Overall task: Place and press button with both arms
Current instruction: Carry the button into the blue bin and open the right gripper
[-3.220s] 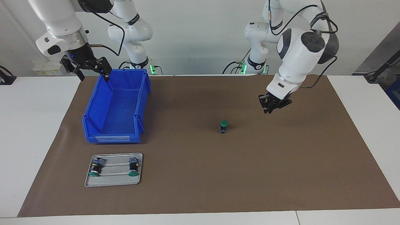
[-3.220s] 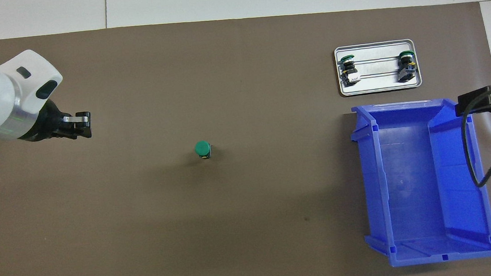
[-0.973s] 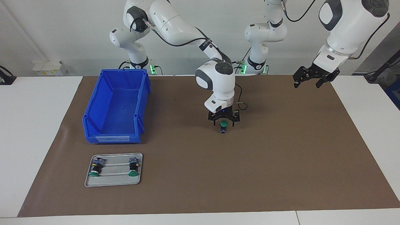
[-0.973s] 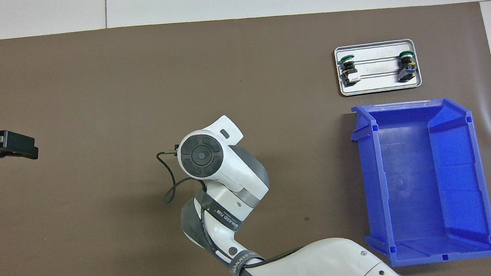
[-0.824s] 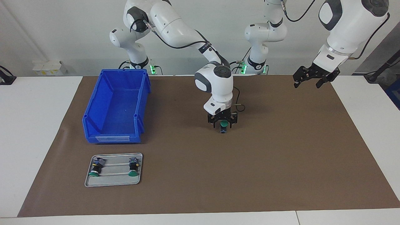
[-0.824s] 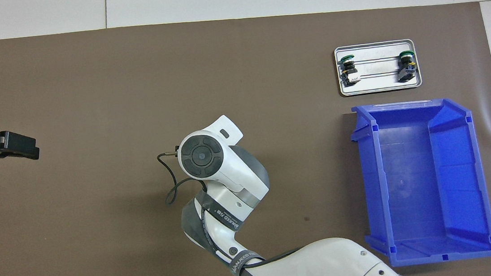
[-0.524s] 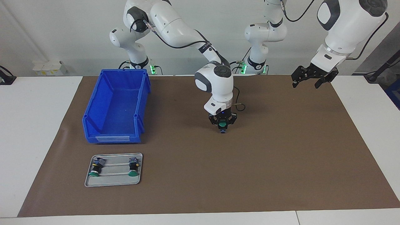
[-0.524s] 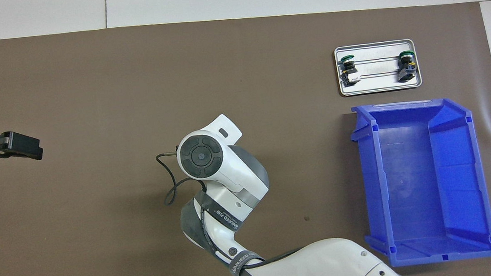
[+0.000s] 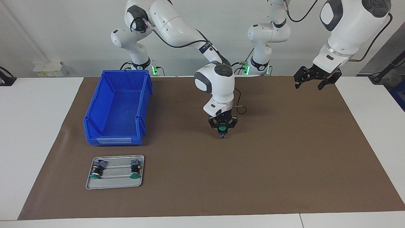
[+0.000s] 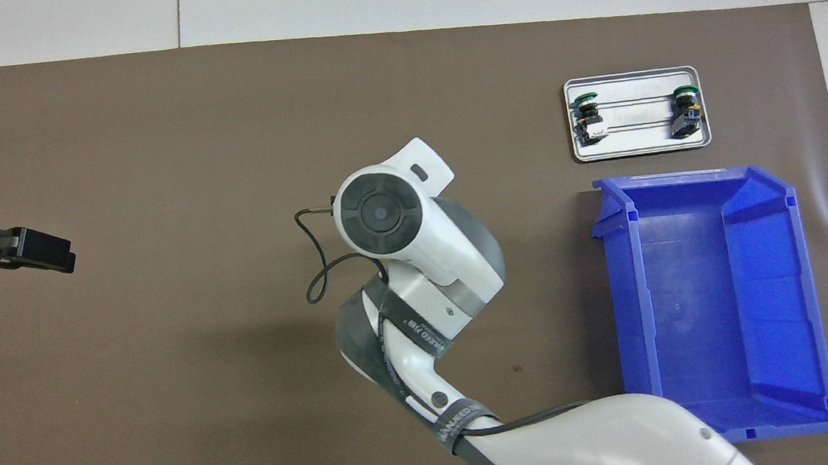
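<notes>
The button (image 9: 223, 128), green cap up, is gripped at mid-mat by my right gripper (image 9: 223, 129), which points straight down and is shut on its body; the dark terminal block pokes out below the fingers. It is lifted clear of the mat. In the overhead view the right arm's wrist (image 10: 380, 213) hides the button. My left gripper (image 9: 313, 80) (image 10: 44, 251) hangs open and empty, raised over the mat at the left arm's end.
A blue bin (image 9: 114, 141) (image 10: 622, 303) stands empty at the right arm's end. Farther from the robots than the bin lies a grey metal tray (image 9: 115, 183) (image 10: 639, 144) holding two more green-capped buttons on their sides. A brown mat covers the table.
My right gripper came down over the button and shut on it, then shifted with it a little toward the right arm's end. The left gripper rose, moved sideways and opened.
</notes>
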You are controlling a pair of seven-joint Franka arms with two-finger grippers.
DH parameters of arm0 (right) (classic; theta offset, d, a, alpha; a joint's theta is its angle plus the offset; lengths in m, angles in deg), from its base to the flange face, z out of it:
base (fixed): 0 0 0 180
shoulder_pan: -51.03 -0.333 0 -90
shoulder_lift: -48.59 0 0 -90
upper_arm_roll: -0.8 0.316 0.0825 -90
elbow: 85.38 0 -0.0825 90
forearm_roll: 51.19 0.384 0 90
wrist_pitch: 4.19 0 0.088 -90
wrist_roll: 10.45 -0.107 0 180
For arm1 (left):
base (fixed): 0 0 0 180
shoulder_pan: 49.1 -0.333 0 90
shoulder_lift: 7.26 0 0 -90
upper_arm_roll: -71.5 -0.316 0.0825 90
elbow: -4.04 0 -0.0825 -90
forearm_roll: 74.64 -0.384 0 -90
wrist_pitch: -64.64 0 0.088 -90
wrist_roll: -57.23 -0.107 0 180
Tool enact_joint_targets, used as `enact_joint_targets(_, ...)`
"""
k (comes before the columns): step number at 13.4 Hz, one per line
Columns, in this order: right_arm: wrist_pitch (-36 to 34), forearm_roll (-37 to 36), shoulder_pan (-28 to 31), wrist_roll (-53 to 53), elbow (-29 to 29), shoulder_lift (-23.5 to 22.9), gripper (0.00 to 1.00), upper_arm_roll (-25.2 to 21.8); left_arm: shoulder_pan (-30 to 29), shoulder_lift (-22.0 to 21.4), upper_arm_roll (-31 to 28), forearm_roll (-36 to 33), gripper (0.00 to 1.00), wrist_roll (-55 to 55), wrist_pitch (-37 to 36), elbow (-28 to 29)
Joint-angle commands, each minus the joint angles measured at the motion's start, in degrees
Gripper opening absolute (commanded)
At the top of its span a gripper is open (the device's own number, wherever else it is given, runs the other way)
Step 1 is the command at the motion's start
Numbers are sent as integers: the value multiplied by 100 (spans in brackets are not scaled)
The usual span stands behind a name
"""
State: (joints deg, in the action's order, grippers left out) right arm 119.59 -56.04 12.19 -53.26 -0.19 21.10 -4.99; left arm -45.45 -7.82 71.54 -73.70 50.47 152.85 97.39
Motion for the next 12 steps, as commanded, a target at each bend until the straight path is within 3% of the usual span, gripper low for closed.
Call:
enact_joint_targets(1,-695,19,717,1069,400,918,0,96,31,-181,-30,-86,100,-107,152,227)
enact_joint_targets(4,-1179,19,1525,2342,944,1709,0,96,-39,-181,-39,-86,100,-54,135,227)
enact_joint_targets(7,-1137,106,2466,3689,1893,2405,0,96,-48,-181,-57,-86,100,-54,135,218)
enact_joint_targets(9,-744,221,2915,4287,2499,2642,0,96,-39,-181,-48,-86,100,-45,135,218)
enact_joint_targets(12,206,440,3408,5009,3878,3152,0,87,-48,-181,-57,-86,100,-45,135,218)
